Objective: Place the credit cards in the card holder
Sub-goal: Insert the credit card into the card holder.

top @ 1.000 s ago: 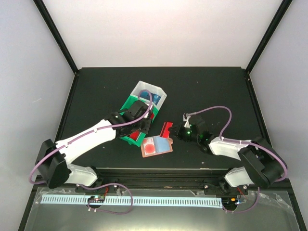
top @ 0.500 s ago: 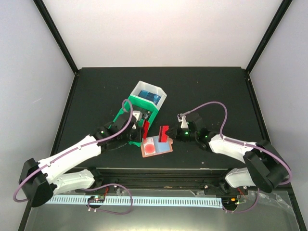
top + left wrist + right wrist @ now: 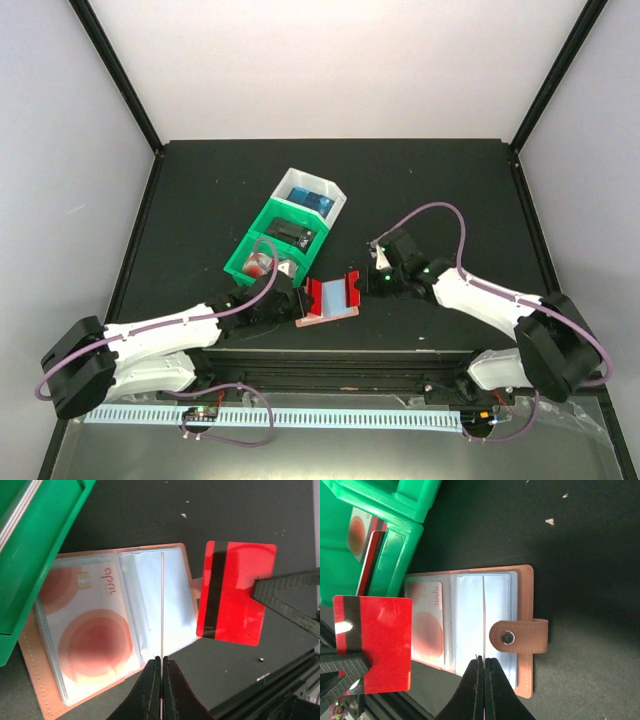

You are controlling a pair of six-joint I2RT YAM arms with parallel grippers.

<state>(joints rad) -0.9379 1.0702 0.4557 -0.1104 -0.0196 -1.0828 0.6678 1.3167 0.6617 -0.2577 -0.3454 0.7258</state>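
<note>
A: How does the card holder (image 3: 335, 314) lie?
B: Open flat near the table's (image 3: 200, 190) front edge, with its long axis running left to right. It is reddish-brown with clear slots, and 1 red-and-white card (image 3: 82, 630) is tucked inside.
A: Grippers?
B: The left gripper (image 3: 161, 662) is clenched on a red card (image 3: 375, 630). The right gripper (image 3: 483, 661) clamps a second red card (image 3: 230, 595). Both cards stand upright over the holder.
A: Since 0.5 s ago?
B: The left one has moved from beside the green bin (image 3: 237, 265) to above the holder.
</note>
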